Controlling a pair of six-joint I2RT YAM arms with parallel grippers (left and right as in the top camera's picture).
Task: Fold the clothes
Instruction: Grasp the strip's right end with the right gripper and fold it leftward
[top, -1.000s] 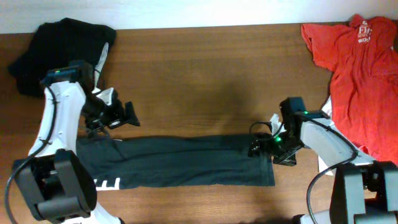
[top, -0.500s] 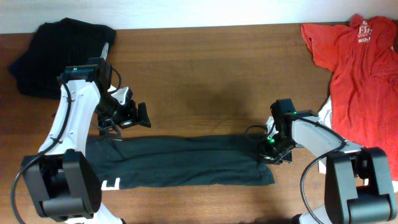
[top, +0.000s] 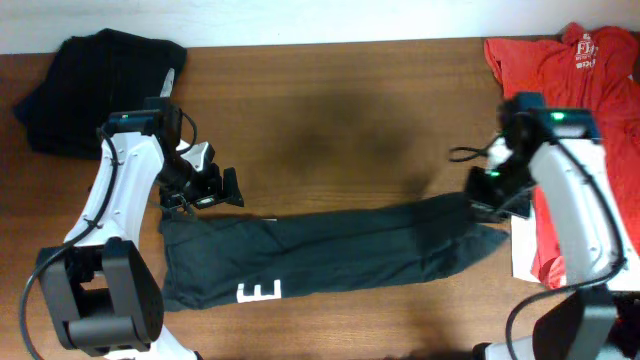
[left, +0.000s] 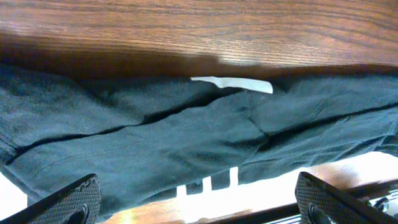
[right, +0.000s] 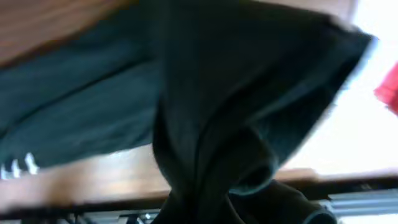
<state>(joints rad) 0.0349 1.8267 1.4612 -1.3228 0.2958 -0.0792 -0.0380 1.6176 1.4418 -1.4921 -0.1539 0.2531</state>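
The long black-green garment (top: 330, 250) lies stretched across the front of the table, a white block letter (top: 260, 291) showing near its left end. My right gripper (top: 488, 192) is shut on its right end, which is raised and bunched (right: 211, 180); the fabric hides the fingers. My left gripper (top: 218, 188) hovers open just above the garment's upper left edge. In the left wrist view the garment (left: 186, 137) fills the frame with a white tag (left: 233, 83), and both fingertips (left: 68, 202) stand wide apart with nothing between them.
A black pile of clothes (top: 95, 75) sits at the back left corner. A red T-shirt (top: 580, 110) is spread at the right edge, with a white piece (top: 524, 262) beside it. Bare wood (top: 340, 120) lies between them.
My right gripper has shut on the garment's right end and carried it up and to the right, dragging the garment rightward. My left arm moved slightly right, still open.
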